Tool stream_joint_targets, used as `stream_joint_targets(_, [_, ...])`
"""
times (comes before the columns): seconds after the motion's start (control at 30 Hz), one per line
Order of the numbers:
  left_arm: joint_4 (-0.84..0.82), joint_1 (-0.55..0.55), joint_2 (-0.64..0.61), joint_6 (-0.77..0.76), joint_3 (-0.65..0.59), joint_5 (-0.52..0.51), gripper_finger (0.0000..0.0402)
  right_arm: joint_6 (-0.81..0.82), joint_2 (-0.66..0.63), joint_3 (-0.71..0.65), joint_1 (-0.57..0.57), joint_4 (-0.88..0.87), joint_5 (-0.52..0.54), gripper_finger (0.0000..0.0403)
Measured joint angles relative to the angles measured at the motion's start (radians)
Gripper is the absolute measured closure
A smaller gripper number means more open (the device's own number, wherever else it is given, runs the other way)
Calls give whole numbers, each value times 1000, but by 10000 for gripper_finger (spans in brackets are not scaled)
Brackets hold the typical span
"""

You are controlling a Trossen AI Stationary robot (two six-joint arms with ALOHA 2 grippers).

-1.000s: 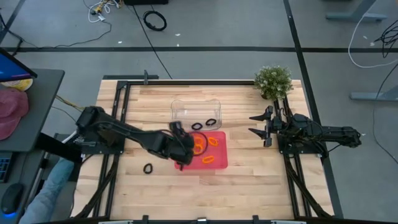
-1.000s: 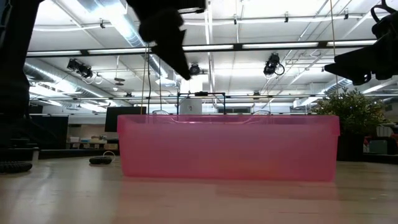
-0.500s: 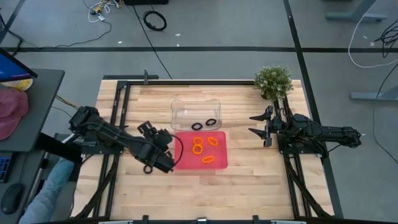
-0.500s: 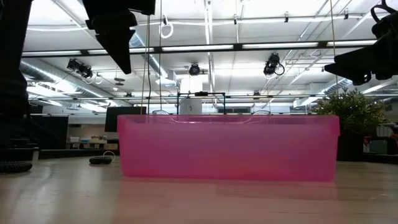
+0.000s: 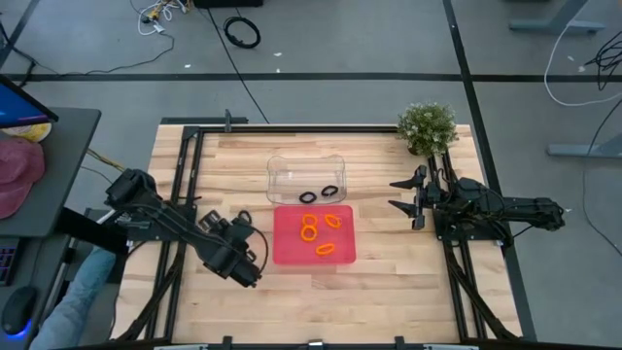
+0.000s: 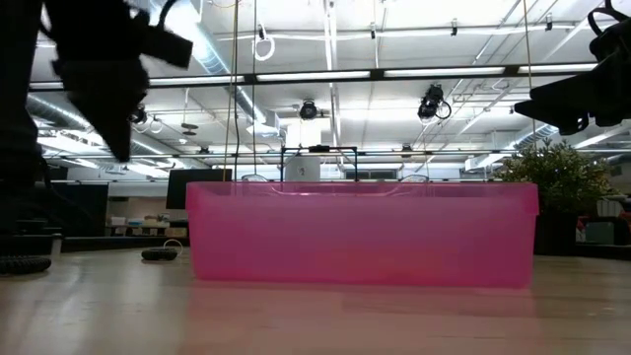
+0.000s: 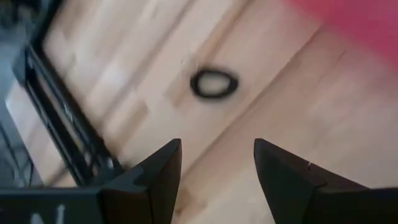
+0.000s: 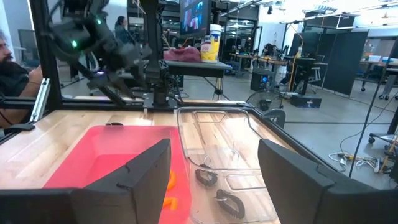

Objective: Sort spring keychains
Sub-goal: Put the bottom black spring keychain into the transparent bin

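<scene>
Looking straight down, we see a wooden table [image 5: 389, 282] with a small potted plant [image 5: 428, 126] at its far right corner, and a large black cable coil [image 5: 242, 32] lying on the floor beyond the table. Near the middle of the table sits a red tray [image 5: 292, 255], and touching its far side is a clear plastic tray [image 5: 292, 167]. Four orange spring keychains [image 5: 309, 231] lie inside the red tray, and two black spring keychains [image 5: 329, 191] lie in the clear tray; from the right wrist view we also make out those dark loops on the clear tray's floor. One more black keychain [image 7: 214, 84] lies alone on the bare wood, seen from the left wrist camera, just beside the red tray's left side; from above we cannot pick it out under the arm. The left gripper [image 5: 245, 267] hangs over the wood to the left of the red tray, its arm stretched in from the table's left edge, its claw spread apart and empty, the loose black loop lying ahead of its fingers [image 7: 155, 174]. The right gripper [image 5: 406, 192] waits at the table's right side, near the plant, pointing toward the trays, its claw spread wide and holding nothing. From the low camera the red tray's pink wall fills the middle and hides everything inside.
</scene>
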Motion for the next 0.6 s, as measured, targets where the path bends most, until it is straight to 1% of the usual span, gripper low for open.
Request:
stream_joint_targets(0.07, [42,-8,0,-43,-47,52,197,0,0,0,0,0,0,156])
stream_joint_targets(0.17, [179,-35,0,-55,-98,122,197,0,0,0,0,0,0,156])
stream_joint_targets(0.27, [311,-67,0,-44,-140,139,197,0,0,0,0,0,0,156])
stream_joint_targets(0.37, [404,-96,0,-68,-186,156,197,0,0,0,0,0,0,156])
stream_joint_targets(0.6, [491,-196,0,-231,-263,201,197,0,0,0,0,0,0,156])
